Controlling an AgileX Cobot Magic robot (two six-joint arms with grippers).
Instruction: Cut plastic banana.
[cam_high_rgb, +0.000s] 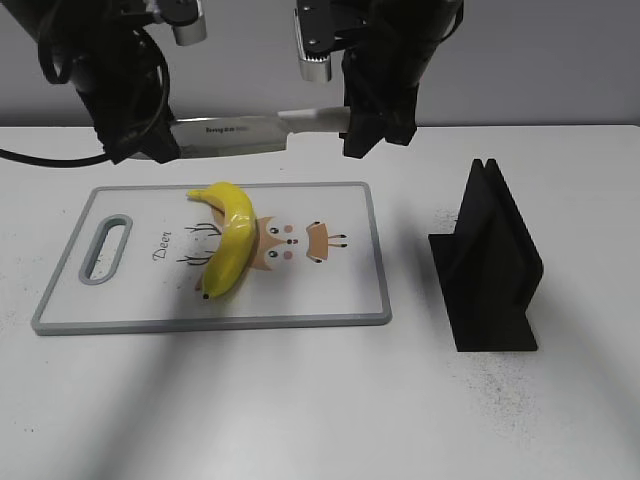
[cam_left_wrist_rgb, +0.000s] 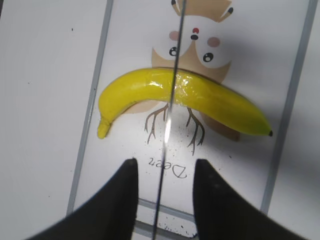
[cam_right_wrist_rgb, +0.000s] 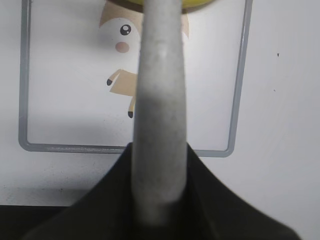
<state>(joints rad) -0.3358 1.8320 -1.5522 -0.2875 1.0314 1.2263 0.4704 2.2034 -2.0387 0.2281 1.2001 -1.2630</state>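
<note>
Lying across the cutting board (cam_high_rgb: 350, 270), the plastic banana (cam_high_rgb: 232, 240) sits directly beneath the knife (cam_high_rgb: 240, 135), its long axis crossing the blade near mid-length. Right fingers (cam_right_wrist_rgb: 210, 190) clench the handle; left fingers (cam_left_wrist_rgb: 127, 195) straddle the blade, contact unclear.

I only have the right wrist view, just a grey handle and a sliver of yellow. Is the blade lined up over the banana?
Observer: Yes. In the left wrist view the knife crosses the banana near its middle.
Operator: Touching it?
Observer: Apparently not. In the exterior view the knife looks raised above the cutting board.
Operator: And the left tool?
Observer: The left tool is open, with a finger on either side of the blade and clear of it.
</note>
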